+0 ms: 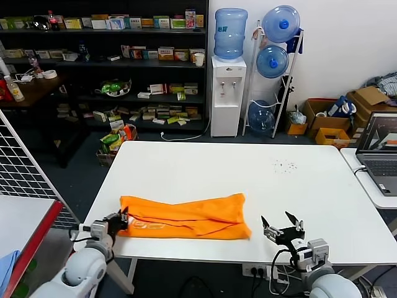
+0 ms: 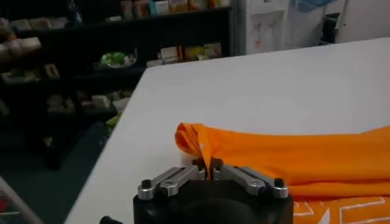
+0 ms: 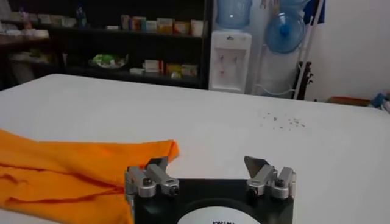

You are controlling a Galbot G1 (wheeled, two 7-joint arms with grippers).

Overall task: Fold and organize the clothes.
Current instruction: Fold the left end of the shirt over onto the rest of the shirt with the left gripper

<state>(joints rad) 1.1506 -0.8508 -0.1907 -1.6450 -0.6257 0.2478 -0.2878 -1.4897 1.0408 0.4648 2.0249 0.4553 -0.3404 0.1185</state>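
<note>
The orange T-shirt (image 1: 186,216) lies folded into a long band across the near part of the white table (image 1: 248,174), white lettering showing on its lower layer (image 2: 341,210). My left gripper (image 1: 122,218) is at the shirt's left end, shut on a pinch of orange cloth (image 2: 201,143); the fabric rises in a fold between the fingertips (image 2: 208,164). My right gripper (image 1: 282,220) stands open just right of the shirt's right end (image 3: 164,148), its fingers (image 3: 256,164) apart over bare table, holding nothing.
A laptop (image 1: 379,152) sits on a side table at the right. Shelves (image 1: 105,62), a water dispenser (image 1: 227,93) and bottle rack (image 1: 273,68) stand beyond the table. A wire grid panel (image 1: 25,167) and a blue cloth (image 1: 6,264) are at the left.
</note>
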